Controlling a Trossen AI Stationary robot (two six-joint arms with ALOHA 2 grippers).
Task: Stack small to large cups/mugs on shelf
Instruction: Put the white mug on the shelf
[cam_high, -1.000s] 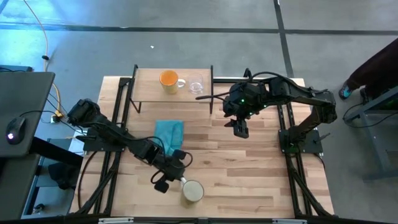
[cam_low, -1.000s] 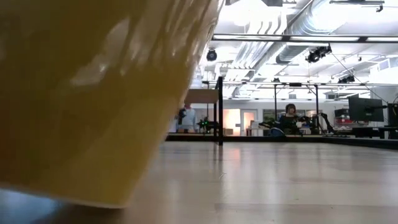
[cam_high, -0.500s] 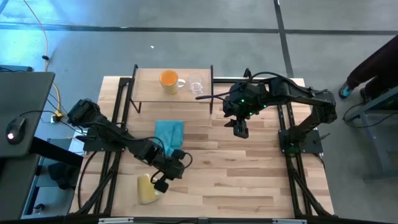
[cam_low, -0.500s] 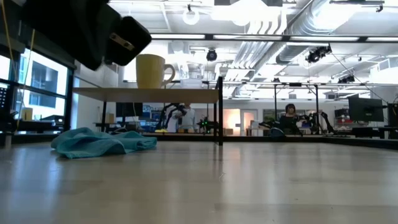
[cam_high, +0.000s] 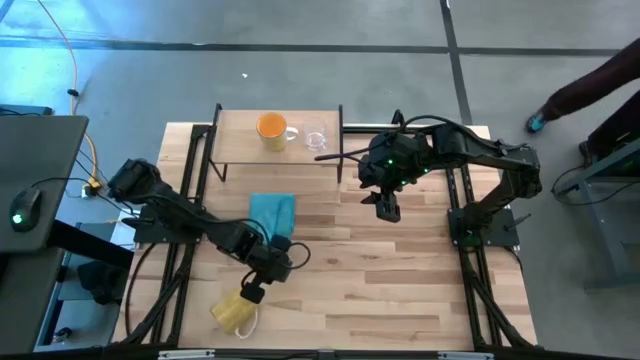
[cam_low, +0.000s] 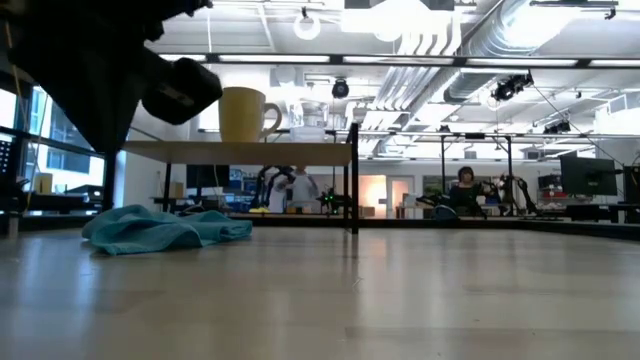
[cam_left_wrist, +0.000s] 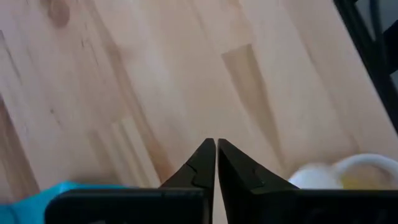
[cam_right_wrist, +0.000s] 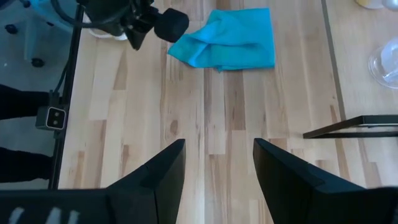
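Your left end effector (cam_high: 256, 291), fingers together, sits just beside the tipped cream mug (cam_high: 231, 311) at the desk's (cam_high: 400, 290) near-left corner. Orange mug (cam_high: 271, 127) and glass cup (cam_high: 315, 136) stand on the shelf (cam_high: 240, 150). Your right end effector (cam_high: 388, 207) waits, fingers apart.

My overhead camera looked straight down on the striped plank tabletop (cam_high: 400, 270), the low one peered level across it, and both shared the crumpled teal cloth (cam_high: 271, 215).
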